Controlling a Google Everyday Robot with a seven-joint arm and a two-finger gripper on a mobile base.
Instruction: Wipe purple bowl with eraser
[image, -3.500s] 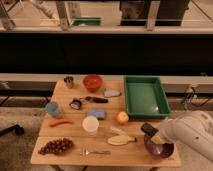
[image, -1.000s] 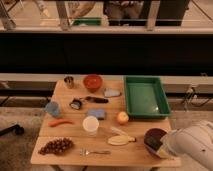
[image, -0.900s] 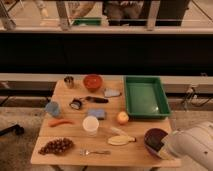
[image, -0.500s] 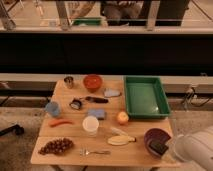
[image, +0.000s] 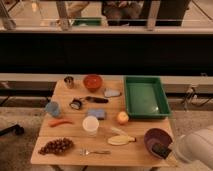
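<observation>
The purple bowl (image: 157, 138) stands upright at the table's front right corner. The eraser (image: 161, 150), a small dark block, sits at the bowl's near rim, inside or on its edge. My gripper (image: 170, 153) is at the end of the white arm (image: 196, 148), which comes in from the bottom right. The gripper is right beside the eraser at the bowl's near right side. Whether it grips the eraser is hidden by the arm.
A green tray (image: 145, 96) lies behind the bowl. A banana (image: 120, 140), an orange fruit (image: 122, 117), a white cup (image: 90, 124), a blue pad (image: 97, 114), a fork (image: 94, 151), grapes (image: 56, 146) and an orange-red bowl (image: 92, 81) lie to the left.
The arm has drawn down and to the right, uncovering more of the purple bowl. The eraser has moved from the bowl's far left rim to its near side.
</observation>
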